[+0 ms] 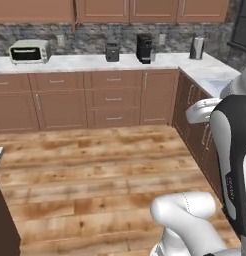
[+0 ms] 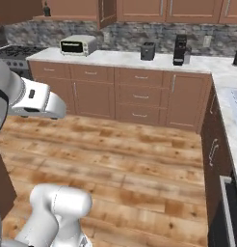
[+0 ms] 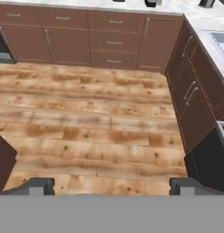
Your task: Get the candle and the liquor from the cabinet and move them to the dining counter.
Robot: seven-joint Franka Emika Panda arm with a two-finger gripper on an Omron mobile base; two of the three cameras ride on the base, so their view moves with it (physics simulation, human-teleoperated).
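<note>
We are looking across a wide floor of glossy, knotty orange-brown wood planks. Beyond it, a long run of brown panelled base cabinets with small silver pulls is carrying a white, grey-veined marble worktop that is turning a corner along the right wall. Above, the brown wooden wall cabinet is running along the top edge, and in the right base view one of its doors is standing ajar at the upper left, where a small dark bottle shape that may be the liquor is sitting on a shelf; it is too small for us to be sure, and we cannot make out the candle. On the worktop are standing a boxy silver toaster oven, a tall black coffee machine and a small dark squat appliance. Our white arm, with dark joints, is folding up in the foreground, well apart from the cabinets. In the hand view, our gripper is pointing down and forward over the bare planks, its two dark fingertips standing wide apart and holding nothing.
</note>
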